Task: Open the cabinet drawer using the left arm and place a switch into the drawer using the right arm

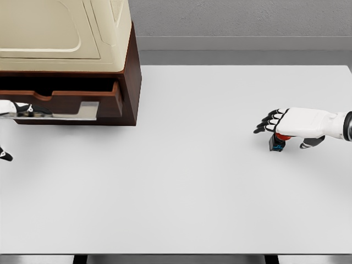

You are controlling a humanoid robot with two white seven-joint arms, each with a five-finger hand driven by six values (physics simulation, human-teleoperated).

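Head view: right hand [286, 125] reaches in from the right edge, palm down, hovering over the switch [276, 142]. Fingers [268, 122] are extended and spread toward the cabinet side; thumb hangs below the palm. Nothing is gripped, so the hand reads as open. The switch stands on the white surface [181, 181] directly under the palm, a small dark block with a red cap and a blue mark on its near face. Whether the palm touches the cap cannot be told.

Left hand [16, 108] shows only partly at the left edge, at the drawer [71, 102] front of the cabinet [82, 44]. Its finger state cannot be told. The drawer appears pulled out a little; how far is unclear from this angle.

Judgement on handling: the switch looks small, rigid and light, probably hard plastic, so it may tip or skid if nudged from one side. Best hold seems to be the dark body, pinched on opposite side faces between thumb and fingers, below the red cap. The cap looks rounded and possibly movable, a poor place to grip.
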